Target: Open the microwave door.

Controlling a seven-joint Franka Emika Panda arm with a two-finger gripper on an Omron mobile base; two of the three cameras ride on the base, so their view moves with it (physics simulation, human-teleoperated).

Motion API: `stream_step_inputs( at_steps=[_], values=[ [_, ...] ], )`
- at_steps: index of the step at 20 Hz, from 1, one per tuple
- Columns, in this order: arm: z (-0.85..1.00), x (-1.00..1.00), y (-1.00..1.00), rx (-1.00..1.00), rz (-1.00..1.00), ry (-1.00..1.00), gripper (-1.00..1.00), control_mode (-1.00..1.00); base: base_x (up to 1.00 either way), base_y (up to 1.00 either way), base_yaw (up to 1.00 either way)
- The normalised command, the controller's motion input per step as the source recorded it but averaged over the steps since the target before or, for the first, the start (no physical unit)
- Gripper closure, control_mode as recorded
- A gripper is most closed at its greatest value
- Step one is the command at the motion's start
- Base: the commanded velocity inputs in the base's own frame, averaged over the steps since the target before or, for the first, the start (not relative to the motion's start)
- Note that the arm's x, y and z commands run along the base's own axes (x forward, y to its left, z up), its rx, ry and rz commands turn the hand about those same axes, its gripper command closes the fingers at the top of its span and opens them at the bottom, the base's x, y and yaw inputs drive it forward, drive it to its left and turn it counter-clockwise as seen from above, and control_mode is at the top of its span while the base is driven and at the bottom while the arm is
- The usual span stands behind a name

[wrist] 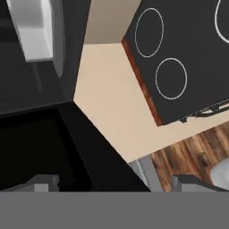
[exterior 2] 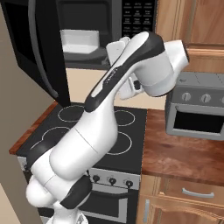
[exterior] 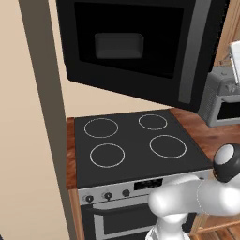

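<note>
Two risks stand out. At left, the microwave door point(exterior 2: 41, 48) hangs swung wide from the microwave point(exterior 2: 109, 30), its grey handle strip point(exterior: 192, 51) on the free edge; by the look of it, the task is largely done. An arm sweep could knock it back. Below sits the stovetop point(exterior: 136, 140), and a white tray point(exterior 2: 79, 41) inside the cavity. The gripper point(wrist: 114, 185) seems parted and empty, its tips barely visible; the toaster oven point(exterior 2: 197, 107) at right crowds any retreat.
</note>
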Motion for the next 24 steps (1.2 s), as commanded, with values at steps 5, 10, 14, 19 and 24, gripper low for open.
stream_step_inputs(
  at_steps=[5, 10, 14, 19, 24],
  values=[
    [-0.32, 0.72, 0.18, 0.16, 0.12, 0.1, -1.0, -1.0, 0.0, 0.0, 0.0],
    [-0.09, 0.76, 0.04, 0.19, 0.16, 0.16, -1.0, -1.0, 0.0, 0.0, 0.0],
    [0.0, 0.59, 0.0, 0.18, 0.17, 0.2, -1.0, -1.0, 0.0, 0.0, 0.0],
    [0.01, 0.47, 0.13, 0.15, 0.14, 0.19, -1.0, -1.0, 0.0, 0.0, 0.0],
    [0.12, -0.17, 0.57, 0.01, 0.05, 0.05, -1.0, -1.0, 0.0, 0.0, 0.0]
  ],
)
